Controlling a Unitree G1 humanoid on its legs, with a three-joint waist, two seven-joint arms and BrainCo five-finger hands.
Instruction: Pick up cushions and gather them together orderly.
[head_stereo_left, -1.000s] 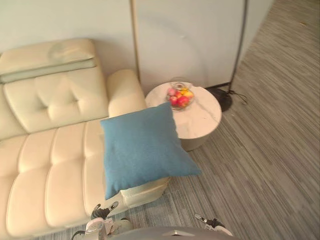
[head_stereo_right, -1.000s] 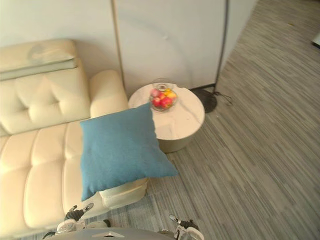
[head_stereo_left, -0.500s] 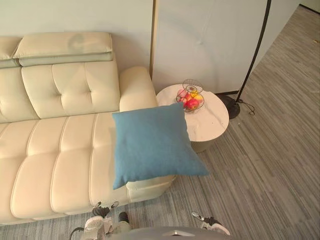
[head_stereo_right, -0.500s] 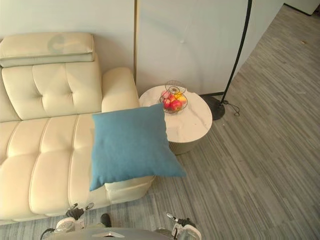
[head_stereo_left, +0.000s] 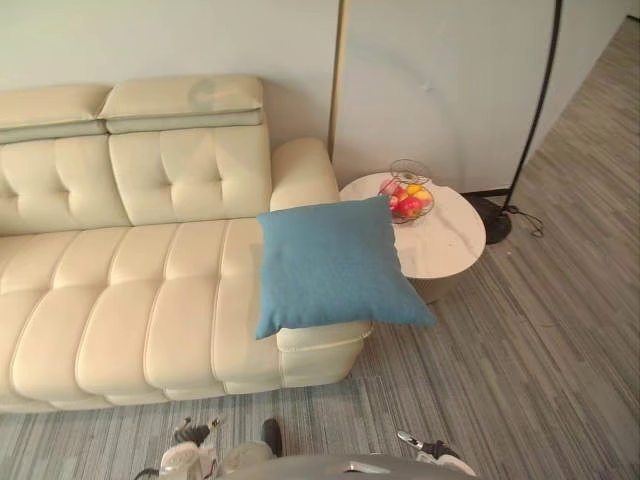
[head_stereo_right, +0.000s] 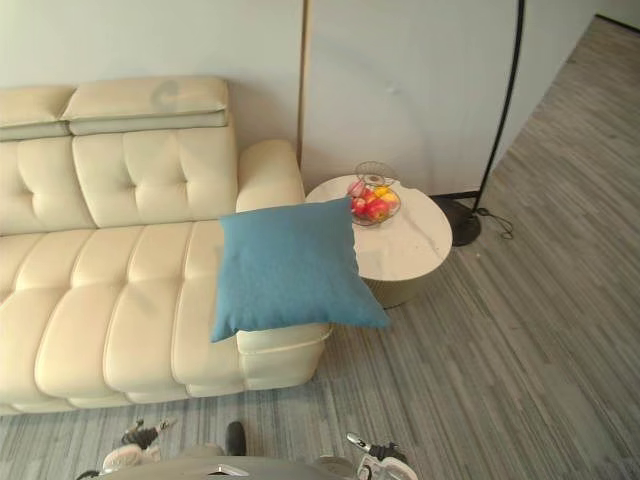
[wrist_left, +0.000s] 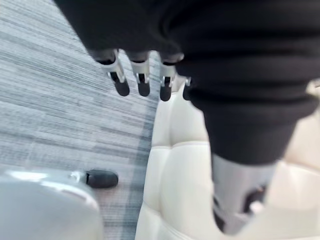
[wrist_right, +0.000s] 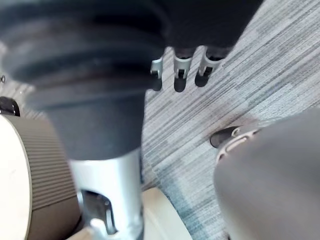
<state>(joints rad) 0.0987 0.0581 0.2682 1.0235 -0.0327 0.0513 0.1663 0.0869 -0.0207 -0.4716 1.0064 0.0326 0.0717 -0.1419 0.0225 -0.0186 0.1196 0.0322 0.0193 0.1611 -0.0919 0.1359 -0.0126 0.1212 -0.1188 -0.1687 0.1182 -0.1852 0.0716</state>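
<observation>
No legible text, no labels, numbers or signs readable

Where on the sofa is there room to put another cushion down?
The cream leather sofa seat is bare from the square blue cushion leftward, in front of the tufted backrest. The round white table has bare top in front of the wire fruit basket. Crowded: the sofa's right end, where the cushion lies by the armrest.
</observation>
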